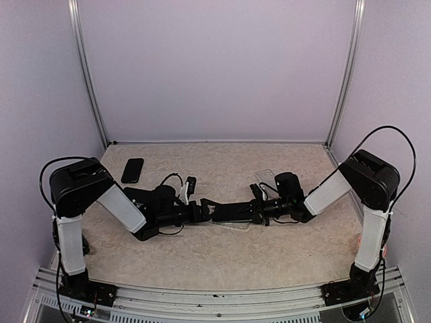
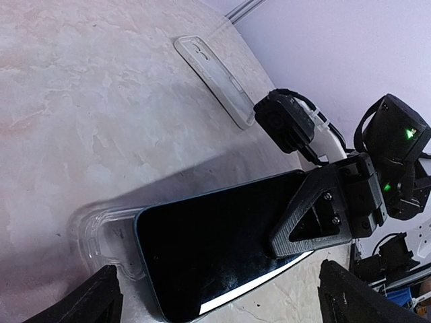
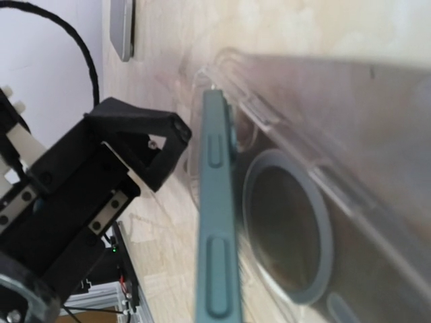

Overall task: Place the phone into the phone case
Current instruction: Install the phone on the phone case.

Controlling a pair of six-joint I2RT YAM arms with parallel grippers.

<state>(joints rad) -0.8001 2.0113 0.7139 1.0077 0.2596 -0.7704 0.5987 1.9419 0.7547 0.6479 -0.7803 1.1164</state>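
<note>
Right gripper (image 1: 254, 210) is clamped hard on one end of the phone (image 2: 215, 249), holding it low over the clear phone case (image 2: 101, 235) that lies right beneath its fingers. Opposite, the left gripper (image 1: 204, 210) faces the phone's free end, jaws spread wide, gripping nothing. The case's end pokes out just before it.

The top view looks down from above the near edge over the whole table (image 1: 202, 259). Both wrist views sit low and close — facing each other across the phone (image 2: 215, 249) at the table's middle, which all three share.
</note>
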